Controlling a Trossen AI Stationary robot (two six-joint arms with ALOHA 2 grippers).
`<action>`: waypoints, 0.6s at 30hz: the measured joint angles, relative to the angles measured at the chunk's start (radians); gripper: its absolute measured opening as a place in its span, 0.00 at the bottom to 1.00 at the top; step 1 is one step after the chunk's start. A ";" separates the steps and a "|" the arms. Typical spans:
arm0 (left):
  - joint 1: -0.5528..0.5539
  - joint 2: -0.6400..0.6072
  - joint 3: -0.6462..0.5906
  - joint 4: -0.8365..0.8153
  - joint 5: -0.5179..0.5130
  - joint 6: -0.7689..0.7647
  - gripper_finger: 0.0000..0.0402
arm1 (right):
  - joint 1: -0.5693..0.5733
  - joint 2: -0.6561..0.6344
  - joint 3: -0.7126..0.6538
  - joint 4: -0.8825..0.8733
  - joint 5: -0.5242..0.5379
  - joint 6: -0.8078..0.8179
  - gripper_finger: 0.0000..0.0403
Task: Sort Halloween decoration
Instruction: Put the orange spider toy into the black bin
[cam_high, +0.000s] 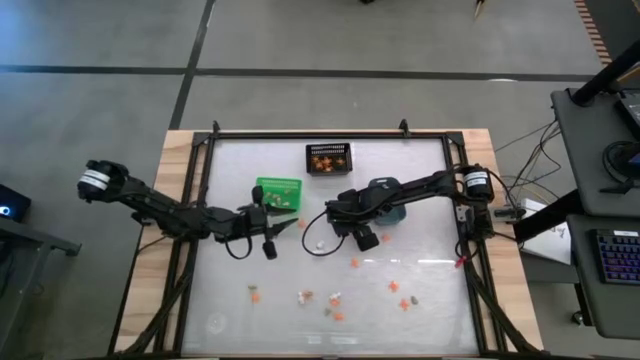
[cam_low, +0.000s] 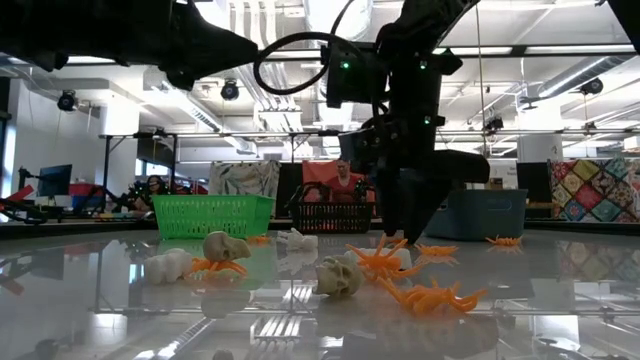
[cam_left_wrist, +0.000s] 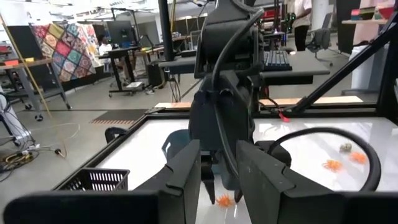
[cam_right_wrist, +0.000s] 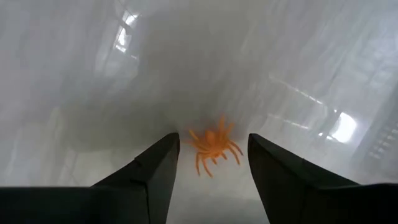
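Observation:
Small Halloween decoration trinkets lie scattered on the white table: an orange spider, also in the left wrist view, more orange spiders and pale skulls. My right gripper points down just above the table near its middle, open. Its fingers stand on either side of the orange spider without touching it. My left gripper hovers level to the left of the right one, by the green bin, open with nothing between its fingers.
A black mesh bin holding orange pieces stands at the far middle. A blue-grey bin sits partly under my right arm. More trinkets lie toward the near edge. A dark frame borders the table.

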 joint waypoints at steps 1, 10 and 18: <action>0.000 -0.003 0.000 0.001 0.000 0.001 0.21 | 0.000 0.000 0.000 0.000 0.000 -0.006 0.47; 0.000 -0.003 0.000 -0.002 0.000 0.005 0.21 | -0.012 0.002 0.000 0.002 -0.028 -0.017 0.37; 0.000 -0.003 0.000 -0.005 0.000 0.007 0.21 | -0.050 0.003 0.004 0.007 -0.132 0.046 0.22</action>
